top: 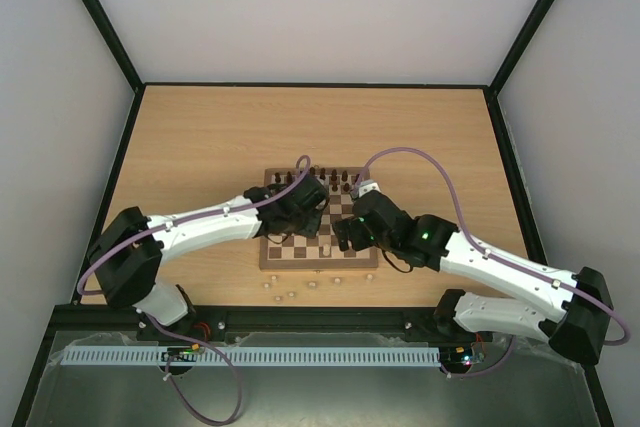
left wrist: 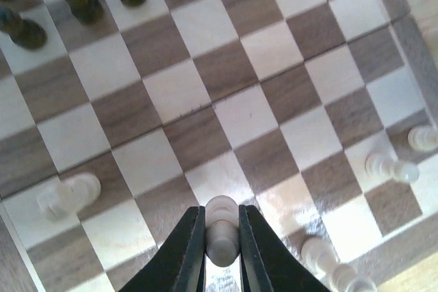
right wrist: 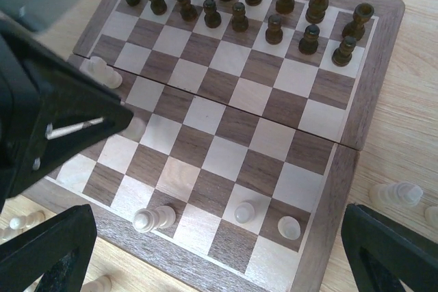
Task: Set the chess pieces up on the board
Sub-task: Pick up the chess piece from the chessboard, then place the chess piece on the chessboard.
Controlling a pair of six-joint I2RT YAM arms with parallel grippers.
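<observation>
Broadly, the wooden table (top: 200, 137) carries the board (top: 283, 258) near its middle, with both arms bent in close over it.

The right gripper (right wrist: 219, 258) hangs above the near half of the board (right wrist: 356, 94). Its fingers are spread wide apart and hold nothing. The left gripper (left wrist: 222, 211) is pinched tight on a single pale piece (left wrist: 221, 244), held over a near row of squares. I cannot tell which kind of piece it is.

The dark pieces (right wrist: 236, 15) stand in two rows along the far edge, apparently in place. The pale pieces (right wrist: 244, 211) are only partly set. A few stand on the near rows, one piece (right wrist: 102, 72) stands by the left edge, and other strays (top: 290, 293) sit on the table just in front of the board.

Several things could go wrong from here:
- The held piece is gripped between narrow fingertips. If it meets the square at a tilt, it may tip over on release.
- Coming down slightly off-centre would leave it straddling two squares.
- The two grippers work close together, so a careless sweep by either arm could bump the other.
- Such a sweep could also knock down the pale pieces already standing.
</observation>
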